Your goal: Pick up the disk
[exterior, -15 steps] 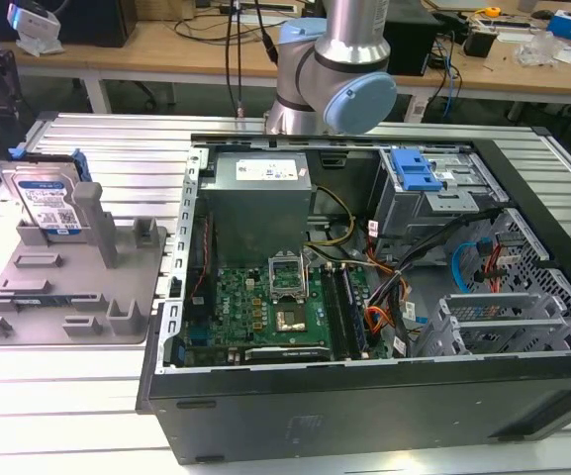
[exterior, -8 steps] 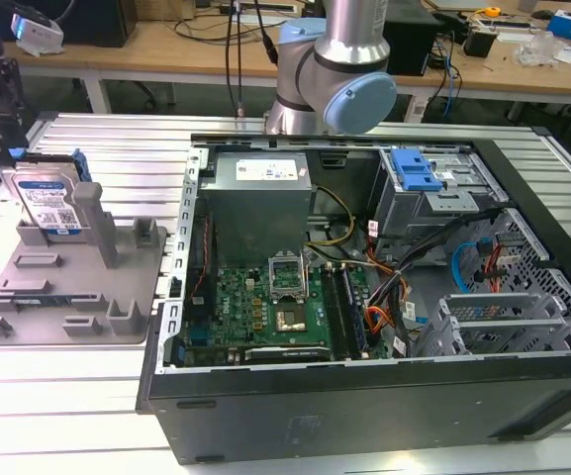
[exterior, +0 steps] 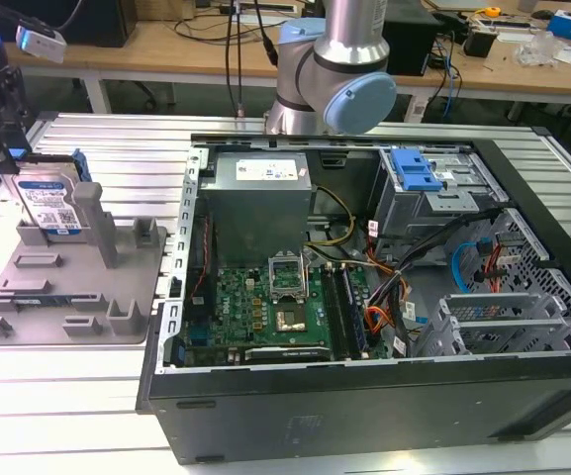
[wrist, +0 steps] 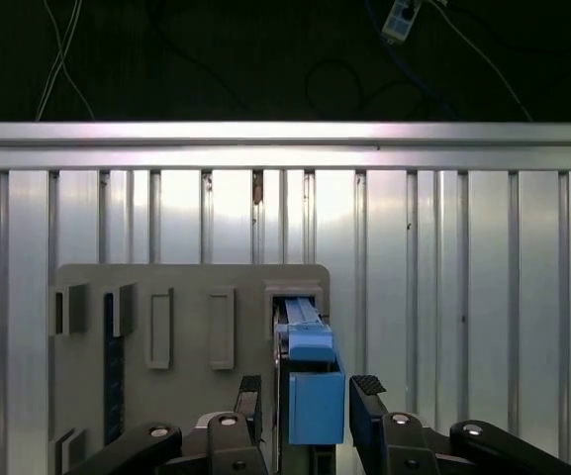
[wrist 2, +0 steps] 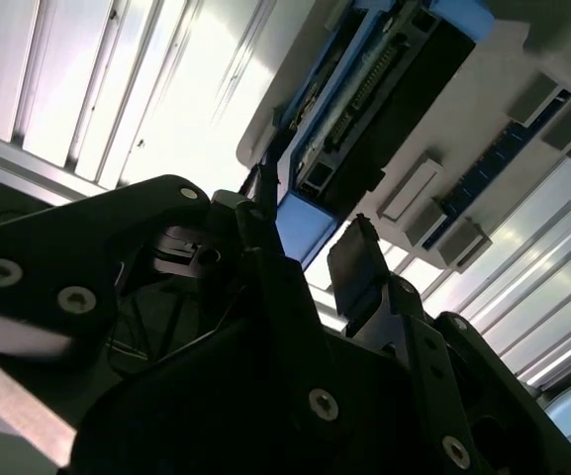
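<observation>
disk [exterior: 49,206] stands on edge in grey holder tray [exterior: 77,297] at exterior view's left, posts [exterior: 94,213] keeping its top edge graspable; gripper [wrist: 310,391] open, fingers [wrist: 367,391] straddling blue rail [wrist: 316,401], seemingly not clamped yet

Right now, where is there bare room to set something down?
In the exterior view, bare table slats lie nearer than the holder tray and beyond it, beside the computer case. Crowded: the case's inside, the gripper straddling the disk.
</observation>
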